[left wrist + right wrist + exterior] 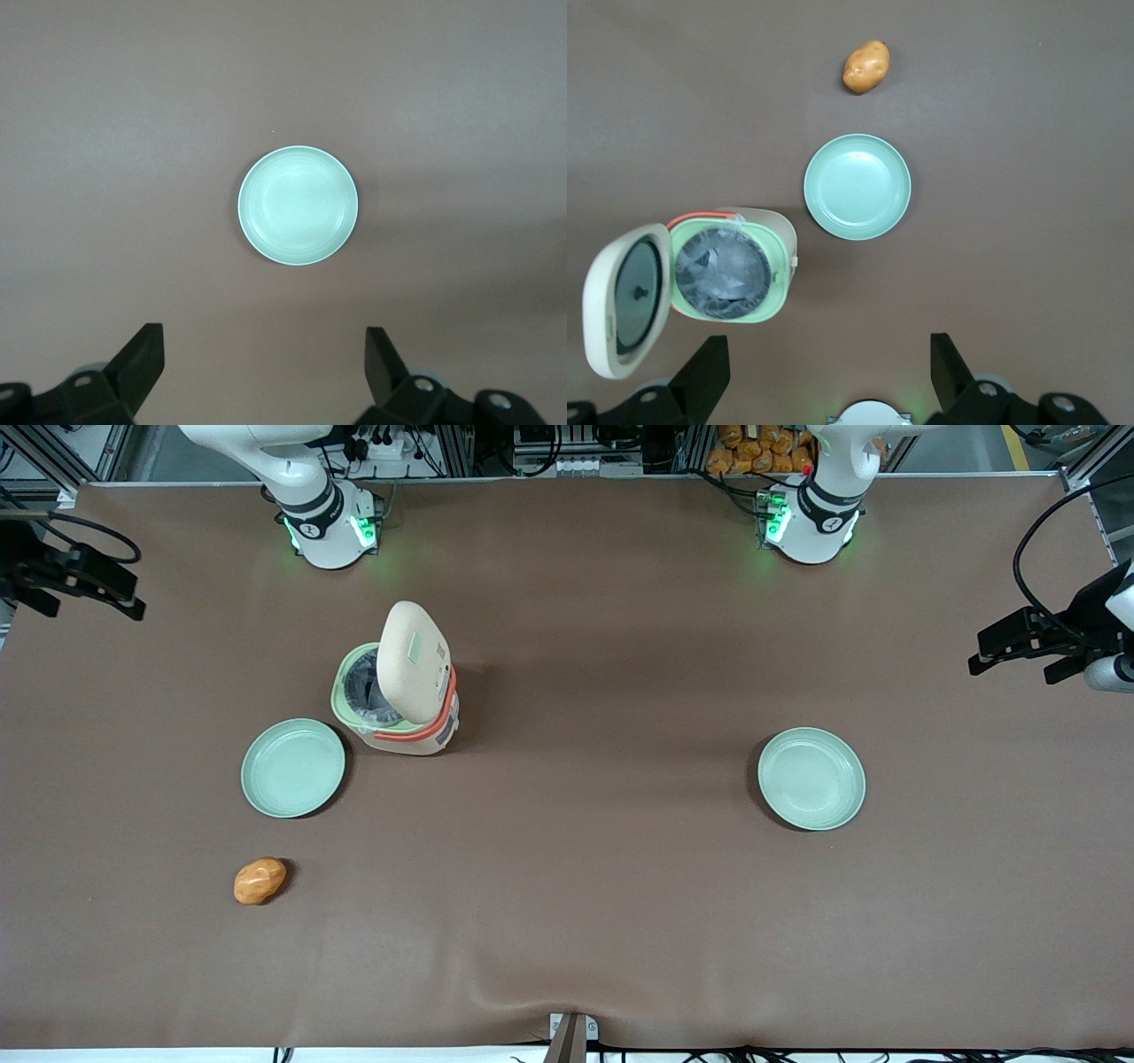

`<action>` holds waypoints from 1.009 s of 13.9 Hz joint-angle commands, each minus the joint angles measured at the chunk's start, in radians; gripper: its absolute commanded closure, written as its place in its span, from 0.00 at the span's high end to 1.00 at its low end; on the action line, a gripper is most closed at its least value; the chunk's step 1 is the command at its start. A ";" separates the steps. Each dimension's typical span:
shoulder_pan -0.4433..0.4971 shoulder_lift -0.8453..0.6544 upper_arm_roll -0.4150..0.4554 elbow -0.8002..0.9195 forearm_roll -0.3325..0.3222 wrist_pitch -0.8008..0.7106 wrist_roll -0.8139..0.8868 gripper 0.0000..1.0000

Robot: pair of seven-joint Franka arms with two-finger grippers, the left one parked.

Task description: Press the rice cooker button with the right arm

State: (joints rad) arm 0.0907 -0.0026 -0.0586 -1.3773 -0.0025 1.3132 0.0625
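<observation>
The rice cooker stands on the brown table with its cream lid swung up and open. Its pale green rim and dark lined pot show. The orange-red band runs round its body. In the right wrist view the cooker shows from above, with the lid hinged open beside the pot. My right gripper is open and empty, with its fingers wide apart. It hangs high above the table, near the right arm's base, apart from the cooker. It shows at the left edge of the front view. No button is visible.
A pale green plate lies beside the cooker, nearer the front camera; it also shows in the right wrist view. A potato lies nearer the camera still. A second plate lies toward the parked arm's end.
</observation>
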 commanded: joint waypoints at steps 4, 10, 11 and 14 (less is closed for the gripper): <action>-0.013 -0.016 -0.061 0.009 -0.002 -0.045 -0.104 1.00; -0.013 -0.014 -0.081 0.006 0.042 -0.064 -0.127 1.00; -0.013 -0.014 -0.081 0.006 0.044 -0.068 -0.125 1.00; -0.013 -0.014 -0.086 0.006 0.047 -0.080 -0.124 1.00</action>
State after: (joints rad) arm 0.0880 -0.0071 -0.1420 -1.3738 0.0234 1.2482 -0.0561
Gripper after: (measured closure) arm 0.000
